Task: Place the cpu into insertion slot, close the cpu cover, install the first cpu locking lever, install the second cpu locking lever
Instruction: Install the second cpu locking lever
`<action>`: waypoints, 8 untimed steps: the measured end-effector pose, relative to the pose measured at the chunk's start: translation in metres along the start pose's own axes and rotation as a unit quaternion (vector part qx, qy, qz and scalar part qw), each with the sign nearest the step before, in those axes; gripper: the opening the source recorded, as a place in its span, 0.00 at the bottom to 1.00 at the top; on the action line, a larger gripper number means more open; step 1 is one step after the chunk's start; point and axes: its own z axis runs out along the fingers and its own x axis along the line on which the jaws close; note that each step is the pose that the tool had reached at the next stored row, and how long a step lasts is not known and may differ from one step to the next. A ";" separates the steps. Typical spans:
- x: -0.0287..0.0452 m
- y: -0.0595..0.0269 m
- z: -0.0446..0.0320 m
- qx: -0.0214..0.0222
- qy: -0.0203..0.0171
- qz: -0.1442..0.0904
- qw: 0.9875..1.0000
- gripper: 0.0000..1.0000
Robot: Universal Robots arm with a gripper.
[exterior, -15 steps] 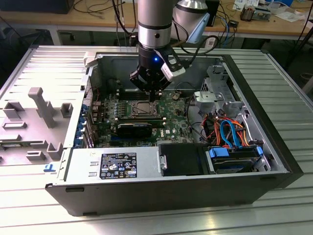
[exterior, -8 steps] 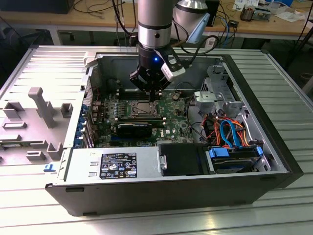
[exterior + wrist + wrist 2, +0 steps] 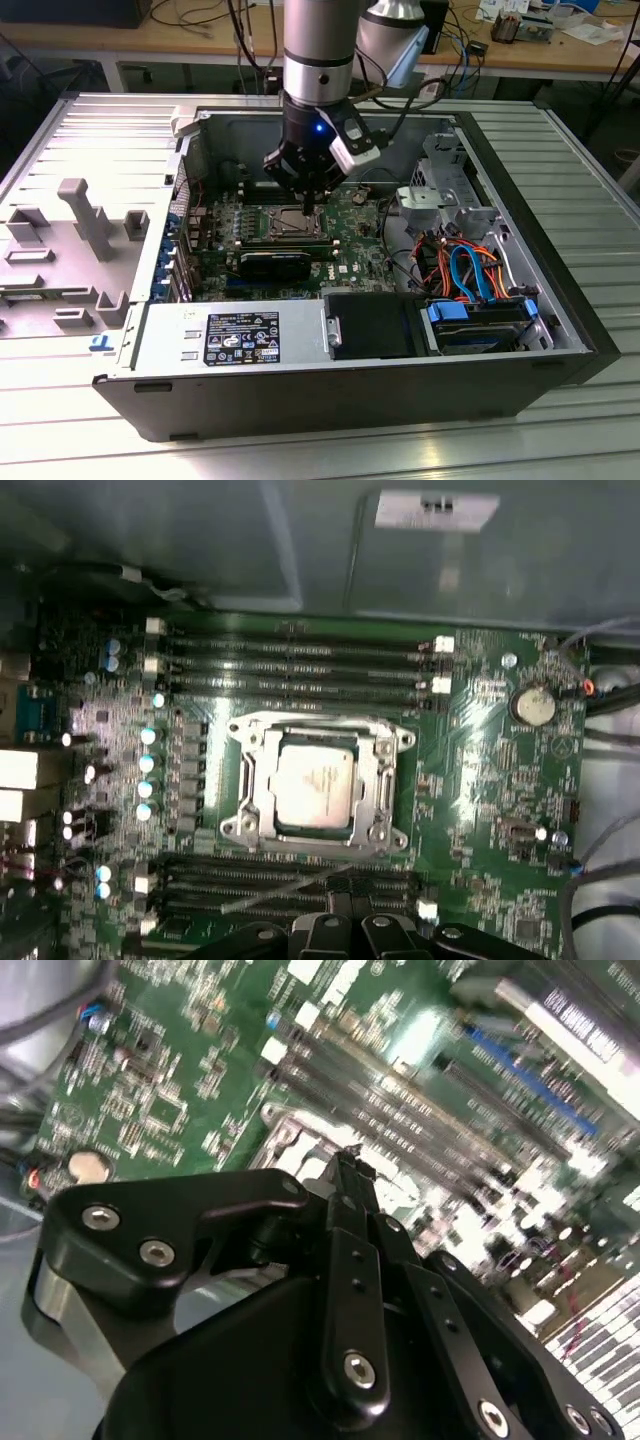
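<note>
**Levers next to a seated chip: pressing with closed fingers**

End effector (image 3: pixel 310 200) clenched, fingers pressed together with nothing seen between them, hanging just above the circuit board (image 3: pixel 350 235) inside the open computer case (image 3: pixel 300 400). Cpu (image 3: pixel 315 780) seated flat in the insertion slot (image 3: pixel 235 825), directly ahead of the fingertips. Cpu cover (image 3: pixel 385 780) apparently folded down around it, framing the grey top.

Judged to be at the locking levers. One thin silver lever (image 3: pixel 285 890) angled across the memory slots, just beside the fingertips and apparently not yet hooked.

For a clean latch, probably best:
- Push with the closed tip as a single blunt point, close to the lever's free end.
- Sweep sideways under the retaining hook rather than straight down.
- Keep clear of the memory slots near the tip, and of the cover's window.

Differences between views:
- First wrist view: whole socket from above, with chip, frame and loose lever laid out plainly.
- Second wrist view: end effector (image 3: pixel 350 1160) seen along its fingers, tip hovering over one silver socket corner (image 3: pixel 290 1125); lever hard to pick out.
- Exterior view: arm's height within the case, standing on the desk (image 3: pixel 560 440).
</note>
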 end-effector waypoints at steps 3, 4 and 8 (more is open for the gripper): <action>0.0079 -0.0052 0.0059 0.000 0.004 0.000 1.000 0.11; 0.0118 -0.0062 0.0085 0.000 0.004 0.000 1.000 0.11; 0.0272 -0.0057 0.0141 -0.003 0.008 -0.001 1.000 0.11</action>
